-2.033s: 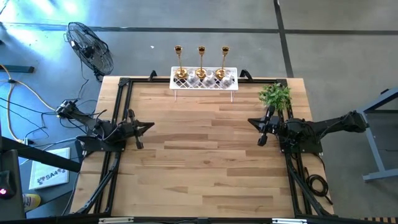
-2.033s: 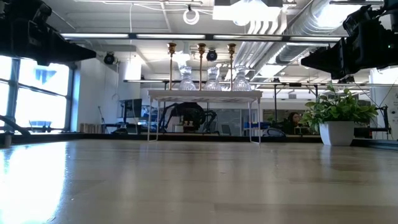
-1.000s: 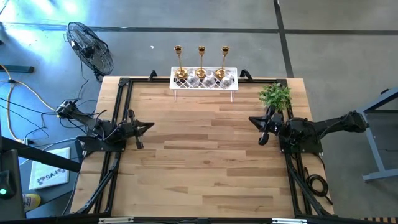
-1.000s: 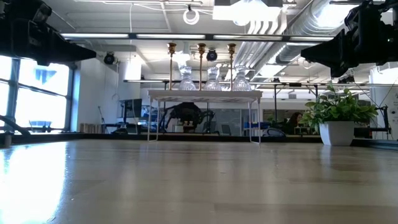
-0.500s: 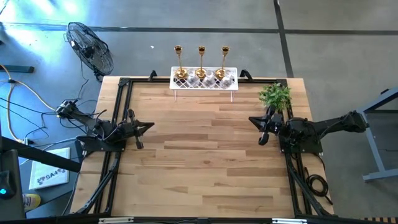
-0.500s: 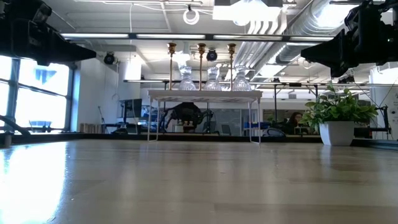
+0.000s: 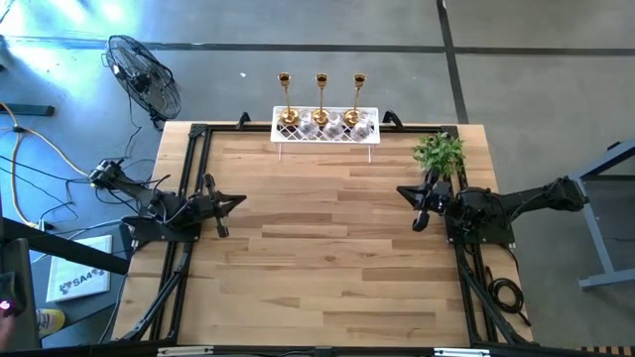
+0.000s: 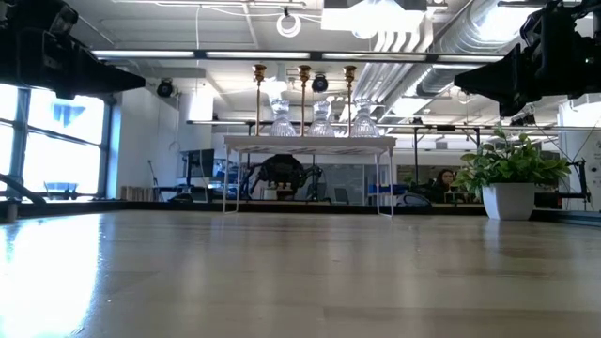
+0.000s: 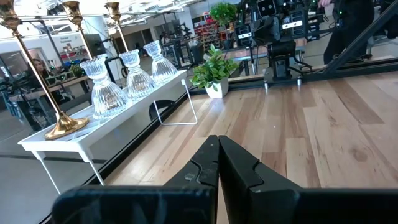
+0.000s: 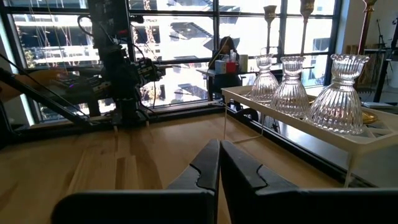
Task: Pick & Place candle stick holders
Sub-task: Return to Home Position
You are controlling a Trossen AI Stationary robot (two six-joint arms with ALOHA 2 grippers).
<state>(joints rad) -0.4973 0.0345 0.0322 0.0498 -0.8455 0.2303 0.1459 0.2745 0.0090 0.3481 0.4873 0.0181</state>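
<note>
Three gold candle stick holders (image 7: 320, 99) stand by their round bases along the back of a white lattice rack (image 7: 367, 136) at the middle of the table's far edge. Three clear glass holders (image 7: 327, 124) stand in a row in front of them. My left gripper (image 7: 241, 201) hovers shut, pointing level, by the table's left edge. My right gripper (image 7: 401, 192) hovers shut by the right edge. Both are far from the rack. The left wrist view shows the glass holders (image 9: 137, 74) and a gold stem (image 9: 37, 74) beyond my shut fingers (image 9: 217, 140); the right wrist view shows the glass holders (image 10: 291, 93).
A small green plant (image 7: 440, 152) in a white pot stands at the far right corner, just beyond my right gripper. A black frame runs along the table's left, right and far edges. The wooden top (image 7: 317, 248) between the arms is bare. A fan (image 7: 144, 77) stands off the table.
</note>
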